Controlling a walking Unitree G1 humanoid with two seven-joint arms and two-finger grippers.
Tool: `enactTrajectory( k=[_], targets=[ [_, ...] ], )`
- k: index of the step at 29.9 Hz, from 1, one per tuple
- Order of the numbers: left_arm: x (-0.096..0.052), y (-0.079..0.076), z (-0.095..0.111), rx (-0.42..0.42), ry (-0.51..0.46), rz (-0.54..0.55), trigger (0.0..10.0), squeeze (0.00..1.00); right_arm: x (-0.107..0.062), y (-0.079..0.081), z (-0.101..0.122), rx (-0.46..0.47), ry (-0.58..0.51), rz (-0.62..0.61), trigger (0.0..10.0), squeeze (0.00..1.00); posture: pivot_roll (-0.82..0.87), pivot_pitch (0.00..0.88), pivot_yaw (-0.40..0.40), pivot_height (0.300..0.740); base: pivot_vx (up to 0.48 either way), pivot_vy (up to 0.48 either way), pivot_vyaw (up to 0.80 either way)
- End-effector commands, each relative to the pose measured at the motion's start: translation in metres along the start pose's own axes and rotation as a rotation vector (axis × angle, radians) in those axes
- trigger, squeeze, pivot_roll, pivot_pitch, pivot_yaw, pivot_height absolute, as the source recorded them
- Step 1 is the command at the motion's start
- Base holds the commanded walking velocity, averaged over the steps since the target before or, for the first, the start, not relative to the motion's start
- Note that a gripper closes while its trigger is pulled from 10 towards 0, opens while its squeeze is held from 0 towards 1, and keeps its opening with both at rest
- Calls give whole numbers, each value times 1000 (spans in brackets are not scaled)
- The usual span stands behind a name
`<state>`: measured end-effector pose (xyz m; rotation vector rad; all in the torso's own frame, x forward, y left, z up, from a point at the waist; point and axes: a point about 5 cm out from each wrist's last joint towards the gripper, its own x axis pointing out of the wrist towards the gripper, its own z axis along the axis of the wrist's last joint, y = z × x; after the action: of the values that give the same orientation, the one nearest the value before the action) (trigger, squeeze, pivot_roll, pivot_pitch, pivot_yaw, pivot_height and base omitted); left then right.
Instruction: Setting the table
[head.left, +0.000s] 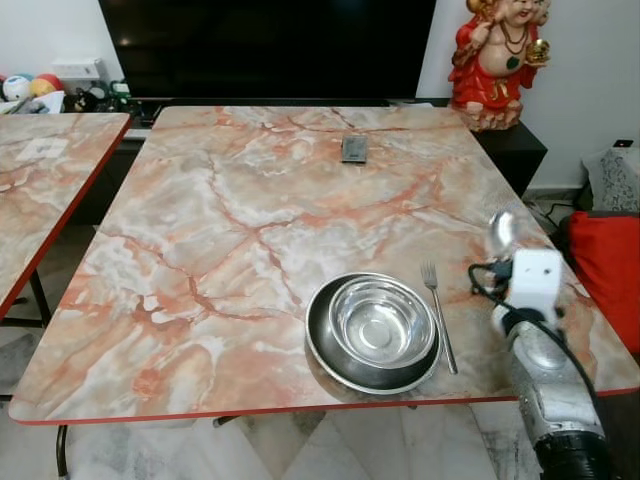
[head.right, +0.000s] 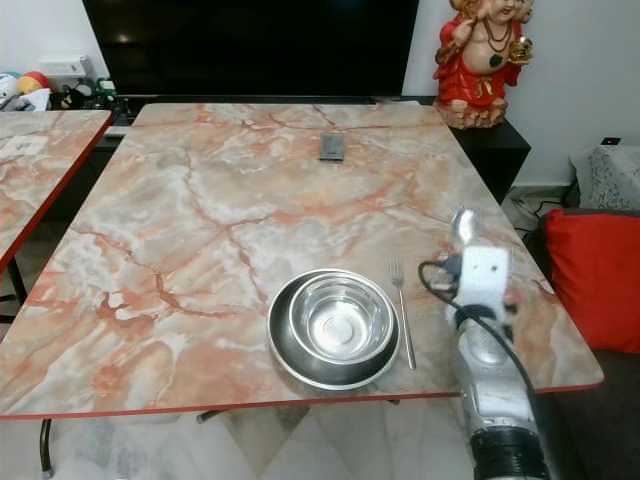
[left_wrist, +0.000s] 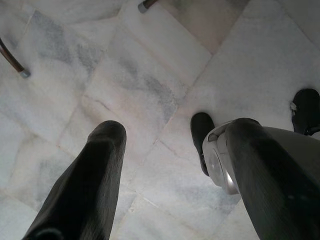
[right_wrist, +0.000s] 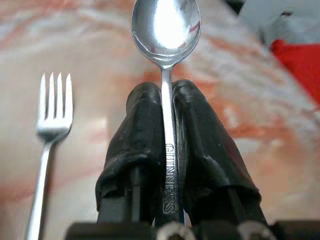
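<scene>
Spoon (right_wrist: 165, 30) clamped by its handle between the 2 fingers of the right gripper (right_wrist: 167, 100), bowl end forward.
It is held over the marble table (head.left: 250, 200) near the right edge, just beside the fork (head.left: 438, 312), which lies right of the steel bowl (head.left: 380, 322) nested in the plate (head.left: 325, 355). Left gripper (left_wrist: 170, 150) hangs over the floor, fingers spread apart.

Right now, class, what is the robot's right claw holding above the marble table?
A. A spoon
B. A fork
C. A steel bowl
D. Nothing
A: the right claw is shut on the spoon by its handle, while the fork lies on the table beside the steel bowl.
</scene>
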<state>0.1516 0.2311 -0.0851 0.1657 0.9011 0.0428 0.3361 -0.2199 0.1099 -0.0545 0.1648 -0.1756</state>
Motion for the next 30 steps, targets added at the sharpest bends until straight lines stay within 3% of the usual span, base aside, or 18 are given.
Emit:
enactTrajectory(
  k=[1,10,22,30],
  targets=[
    [-2,0,-7,-1,29,-5,10000,0,4,4,6,-20,3,25,10000,0,6,121,-19,740,0,0,0],
    [-3,1,-9,-1,33,-5,10000,0,10,5,-2,-25,94,70,10000,0,9,127,-18,740,0,0,0],
    [-2,-1,-9,3,34,-12,10000,0,-2,2,-10,-29,121,116,10000,0,-6,136,-16,740,0,0,0],
    [-3,2,-11,4,41,-8,10000,0,-8,14,-14,-5,128,162,10000,0,-3,137,-16,740,0,0,0]
  ],
)
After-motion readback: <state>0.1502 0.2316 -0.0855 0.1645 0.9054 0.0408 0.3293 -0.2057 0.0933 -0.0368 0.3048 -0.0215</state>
